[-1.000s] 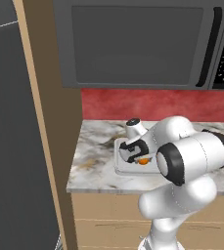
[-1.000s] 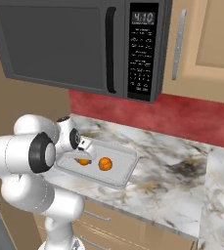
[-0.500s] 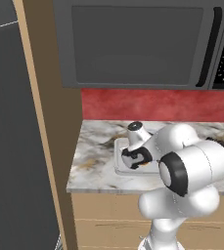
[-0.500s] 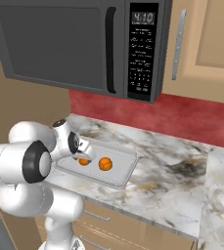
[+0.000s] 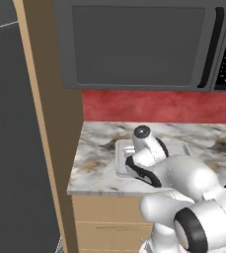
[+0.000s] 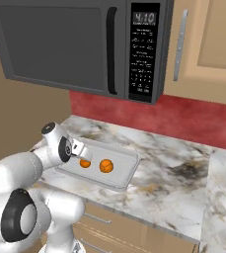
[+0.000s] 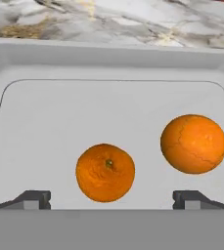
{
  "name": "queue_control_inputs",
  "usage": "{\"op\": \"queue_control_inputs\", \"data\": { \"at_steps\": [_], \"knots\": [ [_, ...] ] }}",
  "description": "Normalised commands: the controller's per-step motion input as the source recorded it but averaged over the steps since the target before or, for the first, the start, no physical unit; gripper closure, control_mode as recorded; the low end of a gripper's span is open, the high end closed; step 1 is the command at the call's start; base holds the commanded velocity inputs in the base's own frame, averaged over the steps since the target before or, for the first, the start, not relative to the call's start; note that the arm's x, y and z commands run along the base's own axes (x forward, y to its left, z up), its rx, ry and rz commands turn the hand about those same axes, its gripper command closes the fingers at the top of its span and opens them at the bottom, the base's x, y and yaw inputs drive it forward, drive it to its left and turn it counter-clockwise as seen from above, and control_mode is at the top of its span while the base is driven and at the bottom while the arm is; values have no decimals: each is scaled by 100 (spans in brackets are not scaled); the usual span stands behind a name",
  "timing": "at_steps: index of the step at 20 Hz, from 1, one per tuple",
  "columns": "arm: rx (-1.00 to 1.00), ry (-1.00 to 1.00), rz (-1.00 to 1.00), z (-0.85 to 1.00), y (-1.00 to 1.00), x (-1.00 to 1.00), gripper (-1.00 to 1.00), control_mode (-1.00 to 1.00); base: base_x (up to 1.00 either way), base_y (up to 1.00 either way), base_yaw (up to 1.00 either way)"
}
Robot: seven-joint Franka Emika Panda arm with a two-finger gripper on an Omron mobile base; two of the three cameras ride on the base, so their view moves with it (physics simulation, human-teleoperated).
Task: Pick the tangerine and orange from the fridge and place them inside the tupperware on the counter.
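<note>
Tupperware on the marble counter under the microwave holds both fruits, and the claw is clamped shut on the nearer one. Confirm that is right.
Not quite. The tupperware holds both fruits, but the claw is open: in the hand view its fingertips stand wide apart on either side of the nearer fruit, which lies free on the floor.

The white arm leans over the tupperware on the counter

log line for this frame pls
stage: release done | gripper: open, above tupperware | tangerine: in tupperware, between fingertips, free | orange: in tupperware beside it | tupperware: on counter
</note>
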Motion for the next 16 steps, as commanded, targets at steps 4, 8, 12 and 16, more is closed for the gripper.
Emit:
{"op": "queue_control_inputs", "data": {
  "at_steps": [4, 8, 12, 16],
  "knots": [
    [0, -14, 0, 70, 0, -39, -100, -100, 0, 0, 0],
    [0, -1, 1, 73, 0, -37, -100, -100, 0, 0, 0],
    [0, 0, 7, 69, 0, -38, -100, -100, 0, 0, 0],
    [0, 0, 8, 56, 2, -48, -100, -100, 0, 0, 0]
  ]
}}
